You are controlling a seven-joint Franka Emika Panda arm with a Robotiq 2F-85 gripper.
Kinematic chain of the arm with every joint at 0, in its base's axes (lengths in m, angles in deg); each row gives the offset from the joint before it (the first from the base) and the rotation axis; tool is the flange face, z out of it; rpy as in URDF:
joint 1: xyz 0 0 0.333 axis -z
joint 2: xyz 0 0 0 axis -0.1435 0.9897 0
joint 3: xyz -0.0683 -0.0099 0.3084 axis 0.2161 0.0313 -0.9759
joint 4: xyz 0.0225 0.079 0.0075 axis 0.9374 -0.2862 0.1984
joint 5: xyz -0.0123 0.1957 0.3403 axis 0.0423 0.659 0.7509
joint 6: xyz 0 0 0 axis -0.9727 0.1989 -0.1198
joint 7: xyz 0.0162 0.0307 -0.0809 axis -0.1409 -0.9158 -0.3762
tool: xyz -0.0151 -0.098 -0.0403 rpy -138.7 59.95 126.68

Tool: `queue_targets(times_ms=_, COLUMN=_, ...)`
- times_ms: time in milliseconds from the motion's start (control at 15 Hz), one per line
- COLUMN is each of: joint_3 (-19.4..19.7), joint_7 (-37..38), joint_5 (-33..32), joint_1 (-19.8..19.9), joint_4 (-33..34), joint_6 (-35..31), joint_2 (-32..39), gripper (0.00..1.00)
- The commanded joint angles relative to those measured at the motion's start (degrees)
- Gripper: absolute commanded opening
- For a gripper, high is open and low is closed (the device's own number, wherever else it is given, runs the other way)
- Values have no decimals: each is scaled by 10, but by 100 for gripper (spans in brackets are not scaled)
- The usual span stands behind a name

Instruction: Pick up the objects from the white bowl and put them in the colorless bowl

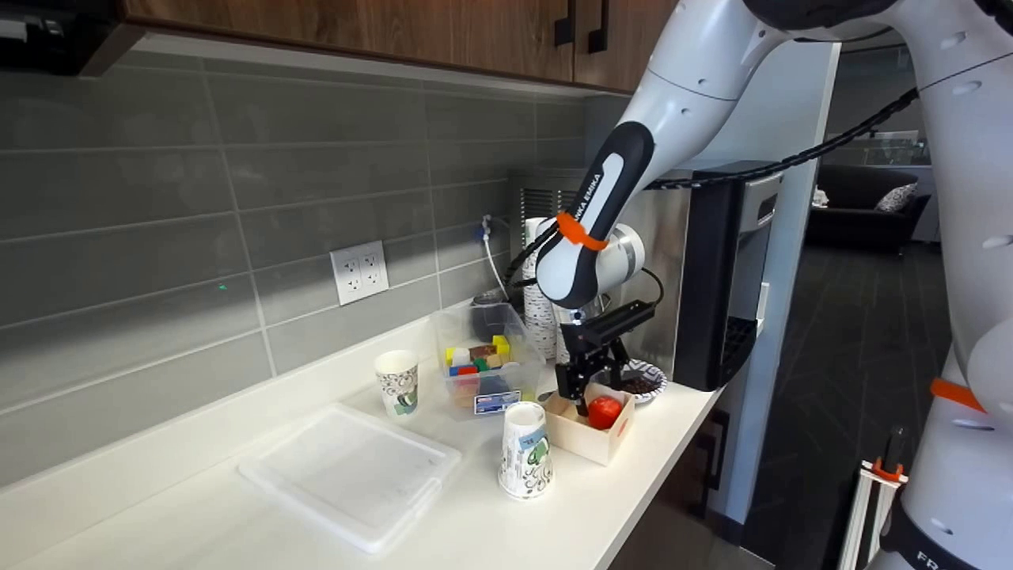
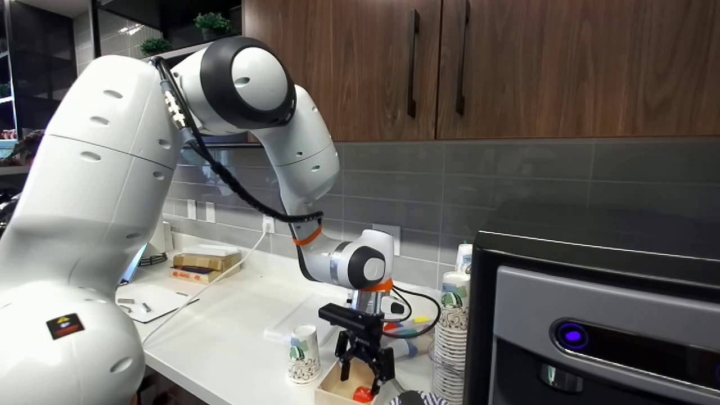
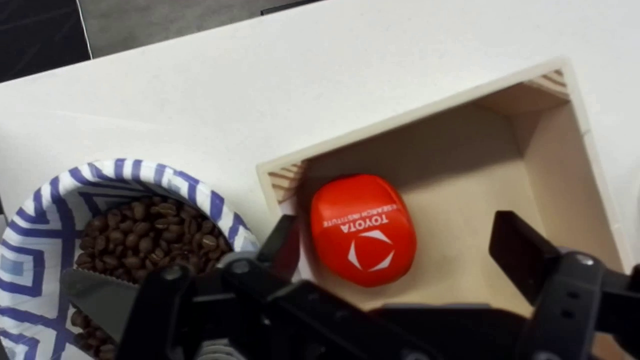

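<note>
White counter below, my gripper spread wide; only my wrist view shows lettering on the red ball, nine o'clock inside the cream box. In an exterior view, the clear bin sits at the box's ten.

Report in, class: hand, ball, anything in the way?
Hand open over wooden box. Red ball inside, not gripped. Box wall close beside ball, might snag descent.

Arm I run remotely: white, oval recesses, black joint ring. In an exterior view: thick black cable, orange bands, near centre; black-red label, lower left. My gripper: black, angular, silver screws.
</note>
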Motion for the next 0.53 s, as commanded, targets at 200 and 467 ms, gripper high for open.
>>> queue_targets(times_ms=200, joint_3=16, joint_7=88, joint_5=-54, joint_1=-47, joint_4=10, joint_6=25, joint_2=-2, gripper=100)
queue_targets(times_ms=467, joint_3=18, joint_7=129, joint_5=-66, joint_1=-61, joint_4=8, joint_6=48, joint_2=2, gripper=100)
